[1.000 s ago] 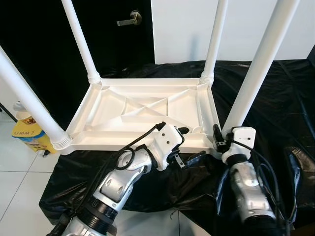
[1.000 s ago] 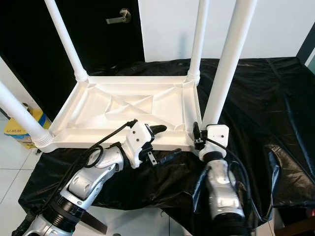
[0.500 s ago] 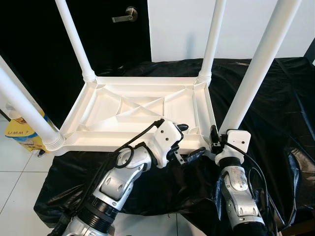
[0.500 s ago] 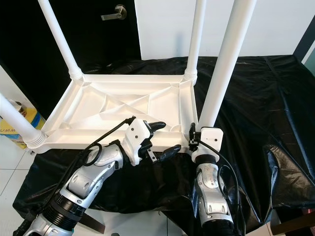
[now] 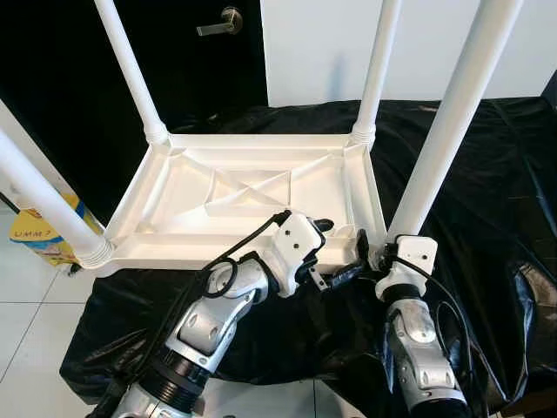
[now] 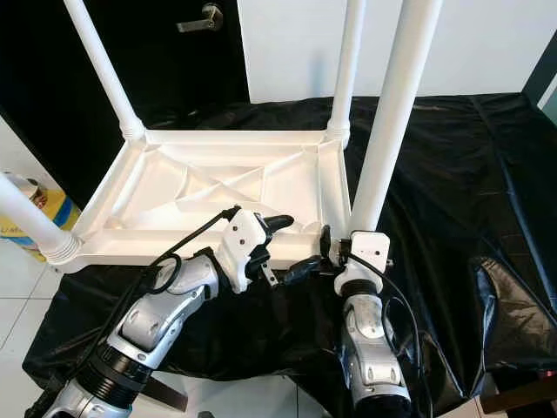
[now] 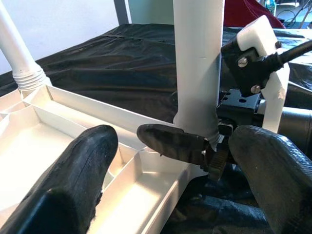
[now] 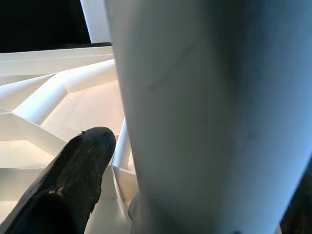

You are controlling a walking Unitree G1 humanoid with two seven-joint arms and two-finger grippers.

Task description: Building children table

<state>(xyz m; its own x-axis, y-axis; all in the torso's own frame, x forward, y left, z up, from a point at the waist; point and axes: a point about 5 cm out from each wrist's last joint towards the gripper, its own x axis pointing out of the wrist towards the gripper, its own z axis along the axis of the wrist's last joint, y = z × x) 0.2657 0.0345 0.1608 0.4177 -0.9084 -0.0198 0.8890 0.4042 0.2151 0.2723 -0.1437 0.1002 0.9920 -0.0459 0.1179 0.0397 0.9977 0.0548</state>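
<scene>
Kids' table lies upside down on the black-covered worktop, just ahead of both tools. All 4 legs look fitted and upright. Right tool is open around the base of the near-right leg; prob. final tightening. Left tool spread, empty, at the table's near rim beside it. Left to do: flip upright.

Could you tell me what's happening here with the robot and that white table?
The robot is assembling a white plastic children's table that lies upside down on a black sheet, with all four legs standing up. Its right gripper is open around the base of the near right leg, where it meets the corner socket. The left gripper sits beside it with jaws open, straddling the table's near edge.
</scene>
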